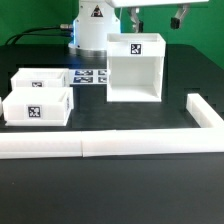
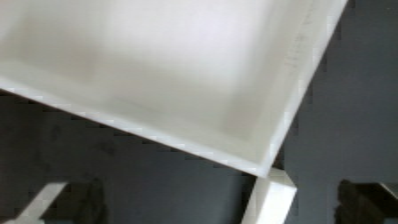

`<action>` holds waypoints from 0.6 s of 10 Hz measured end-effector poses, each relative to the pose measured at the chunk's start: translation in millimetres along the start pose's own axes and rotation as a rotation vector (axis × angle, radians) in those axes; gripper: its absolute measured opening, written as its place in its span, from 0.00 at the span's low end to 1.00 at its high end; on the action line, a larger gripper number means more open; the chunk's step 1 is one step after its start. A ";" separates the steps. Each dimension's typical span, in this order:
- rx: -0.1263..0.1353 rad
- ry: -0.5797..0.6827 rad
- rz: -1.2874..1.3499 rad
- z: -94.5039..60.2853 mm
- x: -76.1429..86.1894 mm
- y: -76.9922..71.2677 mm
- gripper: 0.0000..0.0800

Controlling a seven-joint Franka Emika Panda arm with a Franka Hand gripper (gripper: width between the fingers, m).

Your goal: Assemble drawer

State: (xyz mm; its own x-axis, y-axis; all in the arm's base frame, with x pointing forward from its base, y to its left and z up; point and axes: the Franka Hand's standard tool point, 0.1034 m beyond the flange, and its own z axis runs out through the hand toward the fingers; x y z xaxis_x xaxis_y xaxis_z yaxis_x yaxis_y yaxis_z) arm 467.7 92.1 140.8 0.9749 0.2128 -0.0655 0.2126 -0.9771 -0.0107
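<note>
Shows drawer box [image 1: 135, 68] upright on table [image 1: 150, 195], open front outward, below gripper [image 1: 157, 15] and clear of it. Shows jaws spread wide, holding nothing. Places rear drawer [image 1: 42, 79] and front drawer [image 1: 38, 108] toward exterior view's left, marker board [image 1: 89, 76] behind.

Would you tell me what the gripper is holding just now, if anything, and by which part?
Nothing: the gripper is open, and the white box shows below its fingers; the box is not gripped.

White cabinet [image 1: 134, 80] w/ b&w tag [image 1: 136, 45]; black table [image 1: 120, 190]; white fence [image 1: 100, 147].
</note>
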 end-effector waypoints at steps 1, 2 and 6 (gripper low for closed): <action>-0.005 0.026 0.134 0.1 -13.3 -5.0 0.81; -0.008 0.020 0.218 3.6 -26.4 -10.0 0.81; 0.006 0.056 0.285 23.7 -42.4 -21.6 0.81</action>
State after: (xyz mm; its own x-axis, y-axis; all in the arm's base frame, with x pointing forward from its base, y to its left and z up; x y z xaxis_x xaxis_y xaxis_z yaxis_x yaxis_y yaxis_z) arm 420.3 104.1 120.2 0.9974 -0.0709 -0.0120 -0.0710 -0.9975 -0.0057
